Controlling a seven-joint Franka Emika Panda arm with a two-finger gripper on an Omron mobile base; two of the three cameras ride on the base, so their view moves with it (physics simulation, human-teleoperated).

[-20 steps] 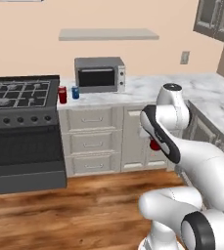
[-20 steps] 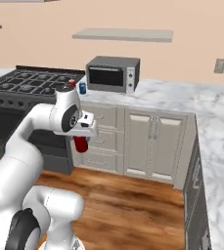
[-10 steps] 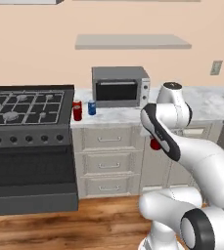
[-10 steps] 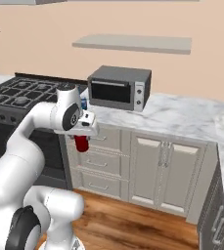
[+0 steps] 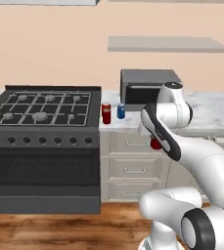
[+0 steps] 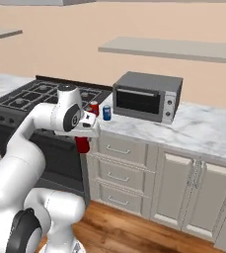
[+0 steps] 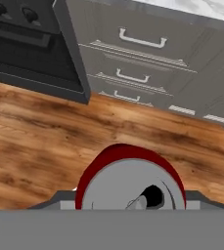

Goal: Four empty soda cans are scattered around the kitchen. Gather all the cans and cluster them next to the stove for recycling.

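While three cans already stand on the bench [image 5: 133,128] just beside the stove [image 5: 45,146], two red cans [image 5: 106,113] nearest the range and a blue can [image 5: 121,111] close to them on the side of the grey countertop oven [image 6: 146,96], I am carrying a fourth, so I judge the job nearly done with this one on its way. My hand [image 6: 83,141] is closed around a red soda can [image 6: 83,145], which hangs below my wrist in front of the drawers [image 6: 115,170], lower than the bench top and a little out from the cabinet face. Looking down along the hand, I see the can's silvery top with its dark opening [image 7: 133,188] close under me, and past it the wood floor [image 7: 35,136], the drawer fronts and the corner of the oven door. What is left, as I reckon it: lift this can up over the bench edge, set it upright close to the other three without knocking them, let go, then the job is done, as this is the fourth can
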